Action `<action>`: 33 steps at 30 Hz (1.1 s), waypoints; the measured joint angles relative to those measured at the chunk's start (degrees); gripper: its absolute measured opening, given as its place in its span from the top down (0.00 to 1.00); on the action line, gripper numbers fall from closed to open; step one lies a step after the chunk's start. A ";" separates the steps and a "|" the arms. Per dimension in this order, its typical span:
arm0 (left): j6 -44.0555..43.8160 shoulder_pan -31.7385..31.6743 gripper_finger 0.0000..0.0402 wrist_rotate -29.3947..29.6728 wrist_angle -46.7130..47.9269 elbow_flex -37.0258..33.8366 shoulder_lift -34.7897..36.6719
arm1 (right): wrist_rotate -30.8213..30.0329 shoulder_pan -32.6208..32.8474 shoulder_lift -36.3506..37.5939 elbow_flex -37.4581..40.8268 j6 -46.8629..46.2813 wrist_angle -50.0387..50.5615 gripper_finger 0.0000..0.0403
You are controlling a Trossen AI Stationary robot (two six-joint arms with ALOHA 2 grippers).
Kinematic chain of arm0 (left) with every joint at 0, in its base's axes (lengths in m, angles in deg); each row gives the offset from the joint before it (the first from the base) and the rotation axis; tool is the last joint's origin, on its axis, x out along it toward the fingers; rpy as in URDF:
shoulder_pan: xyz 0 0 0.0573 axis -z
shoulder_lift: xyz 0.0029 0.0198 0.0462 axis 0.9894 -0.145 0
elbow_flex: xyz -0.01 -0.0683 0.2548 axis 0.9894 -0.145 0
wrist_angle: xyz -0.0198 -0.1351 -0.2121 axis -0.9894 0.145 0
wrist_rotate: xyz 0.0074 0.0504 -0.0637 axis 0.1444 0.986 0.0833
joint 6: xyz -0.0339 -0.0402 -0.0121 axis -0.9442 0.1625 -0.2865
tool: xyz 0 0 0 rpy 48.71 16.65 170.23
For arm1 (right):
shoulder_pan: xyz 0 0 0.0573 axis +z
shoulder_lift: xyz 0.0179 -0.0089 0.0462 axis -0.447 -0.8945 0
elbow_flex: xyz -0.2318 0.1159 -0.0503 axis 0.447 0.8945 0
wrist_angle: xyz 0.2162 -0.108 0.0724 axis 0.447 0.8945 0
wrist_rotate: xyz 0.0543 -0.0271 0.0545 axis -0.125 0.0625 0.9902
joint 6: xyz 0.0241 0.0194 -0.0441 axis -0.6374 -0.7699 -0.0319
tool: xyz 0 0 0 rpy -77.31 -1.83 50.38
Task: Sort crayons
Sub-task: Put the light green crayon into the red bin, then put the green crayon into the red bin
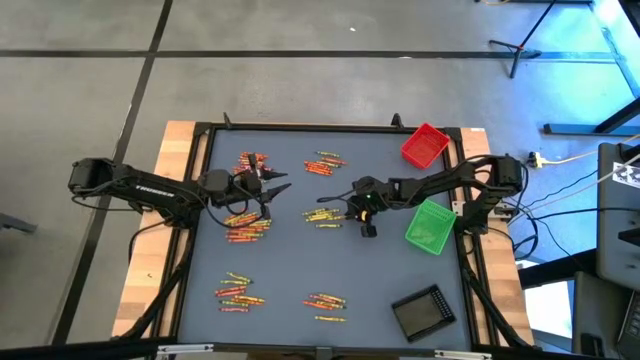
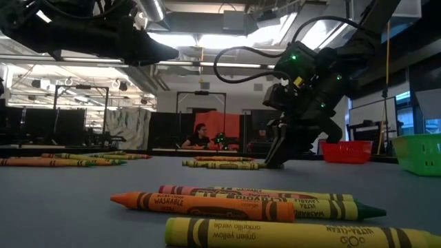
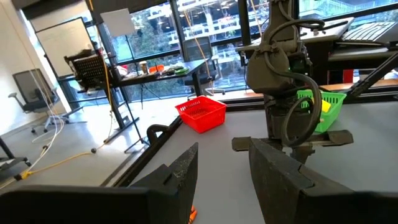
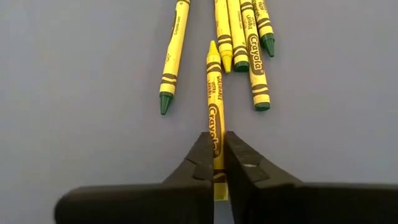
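Note:
Crayons lie on the grey table in several small piles, among them a yellow pile (image 1: 322, 213) and a red-orange pile (image 1: 245, 225). My right gripper (image 1: 350, 207) stands at the yellow pile, fingers pointing down to the table top (image 2: 279, 160), shut on one yellow crayon (image 4: 214, 93). Other yellow crayons (image 4: 249, 43) lie flat on the table just beyond it. My left gripper (image 1: 275, 190) is open and empty, high above the table between two left piles; it also shows in the left wrist view (image 3: 224, 180). My right gripper pinches the yellow crayon by its two long sides, near its flat end (image 4: 215, 127), between the two fingers. The fingers come from above, pointing down. The crayon runs straight out from the fingertips, its point (image 4: 212, 46) toward the pile. Whether it is lifted off the table I cannot tell.
A red tray (image 1: 424, 145) stands at the far right, a green tray (image 1: 432, 225) at the right edge, a black tray (image 1: 423, 312) at the near right. More crayon piles lie at the far left (image 1: 250, 165), far middle (image 1: 325, 163) and near side (image 1: 235, 292), (image 1: 325, 305).

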 joint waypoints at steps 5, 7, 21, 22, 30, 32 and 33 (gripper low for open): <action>0.00 0.00 0.68 -0.02 0.00 0.00 0.00 | 0.72 0.00 0.28 0.04 -0.13 -0.33 0.80; 0.02 0.00 0.68 -0.02 0.00 0.00 0.00 | 0.70 0.00 0.96 -0.51 -0.25 0.90 0.70; 0.13 -0.14 0.68 -0.04 -0.46 0.00 0.02 | -15.55 -9.55 7.56 -14.23 5.75 4.35 0.47; 0.13 -0.31 0.68 -0.07 -0.51 0.00 0.02 | -15.03 -11.31 7.13 -14.92 5.67 4.17 0.47; 0.07 -1.63 0.68 -0.03 -0.92 0.00 0.02 | -10.33 -21.49 -1.26 -21.01 2.99 3.51 0.47; 0.07 -1.68 0.68 -0.02 -0.90 0.00 0.02 | -10.07 -22.43 -4.14 -23.60 2.74 5.08 0.48; 0.08 -1.67 0.68 -0.03 -1.00 0.00 0.02 | -10.02 -22.75 -5.40 -25.22 2.61 6.15 0.49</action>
